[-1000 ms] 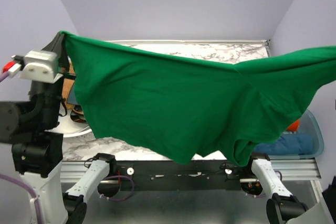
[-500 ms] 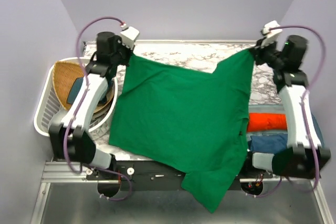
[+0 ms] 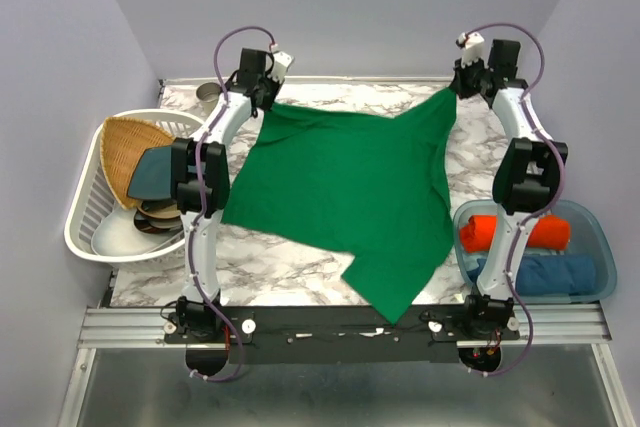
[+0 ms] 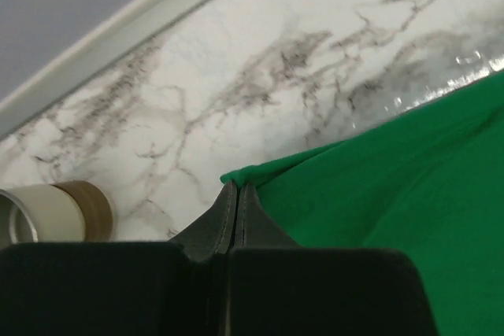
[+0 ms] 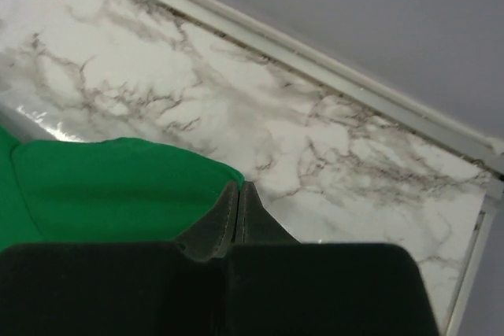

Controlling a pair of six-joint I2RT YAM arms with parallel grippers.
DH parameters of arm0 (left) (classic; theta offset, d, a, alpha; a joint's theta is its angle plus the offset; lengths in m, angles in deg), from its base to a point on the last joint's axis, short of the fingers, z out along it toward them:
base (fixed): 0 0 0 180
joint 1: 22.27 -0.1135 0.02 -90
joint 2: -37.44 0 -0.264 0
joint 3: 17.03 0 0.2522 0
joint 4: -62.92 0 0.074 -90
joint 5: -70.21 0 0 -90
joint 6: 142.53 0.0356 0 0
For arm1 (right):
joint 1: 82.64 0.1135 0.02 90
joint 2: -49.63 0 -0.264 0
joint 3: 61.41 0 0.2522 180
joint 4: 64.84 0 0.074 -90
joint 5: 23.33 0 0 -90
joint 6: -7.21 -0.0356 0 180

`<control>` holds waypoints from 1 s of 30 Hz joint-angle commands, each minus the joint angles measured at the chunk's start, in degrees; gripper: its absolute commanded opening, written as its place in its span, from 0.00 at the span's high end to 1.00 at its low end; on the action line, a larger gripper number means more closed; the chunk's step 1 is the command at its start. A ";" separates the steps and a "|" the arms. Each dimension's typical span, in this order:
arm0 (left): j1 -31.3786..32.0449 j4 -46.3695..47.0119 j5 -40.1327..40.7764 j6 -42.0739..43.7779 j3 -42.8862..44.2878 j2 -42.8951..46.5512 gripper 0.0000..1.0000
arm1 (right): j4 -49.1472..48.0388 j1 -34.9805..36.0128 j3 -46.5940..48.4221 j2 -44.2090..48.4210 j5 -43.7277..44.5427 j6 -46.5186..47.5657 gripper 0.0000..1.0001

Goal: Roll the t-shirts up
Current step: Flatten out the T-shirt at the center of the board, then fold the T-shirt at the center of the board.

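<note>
Both pinching green t-shirt corners, left hand at 11 o'clock and right hand at 1 should lower evenly, cloth taut.

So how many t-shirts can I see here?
3: a green t-shirt spread on the marble table, plus an orange-red roll and a blue roll in the bin at right. Others may hide beneath.

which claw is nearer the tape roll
Left. The left claw grips the green t-shirt corner just beside the tape roll; the right claw holds the other corner far across the table.
</note>
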 commanded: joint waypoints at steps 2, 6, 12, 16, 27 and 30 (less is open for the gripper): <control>-1.87 -2.50 5.54 -1.06 18.14 -8.02 1.00 | 7.20 0.92 22.06 -12.41 5.15 0.47 1.00; -2.22 1.95 5.90 1.56 21.08 -9.79 1.00 | 3.09 1.62 22.69 -14.27 8.57 0.73 0.99; -2.22 6.38 3.01 4.21 19.67 -10.40 1.00 | 4.65 3.12 20.06 -12.78 9.19 1.61 1.00; -2.22 2.95 0.80 4.21 21.69 -11.72 1.00 | 5.53 4.34 16.02 -9.53 10.43 3.19 1.00; -2.22 1.80 -0.69 1.32 18.80 -2.95 0.99 | 2.82 4.70 11.36 0.31 12.98 2.40 1.00; -2.22 1.46 -2.09 -0.09 18.00 -1.35 0.93 | 2.90 4.70 10.74 0.67 13.06 2.66 1.00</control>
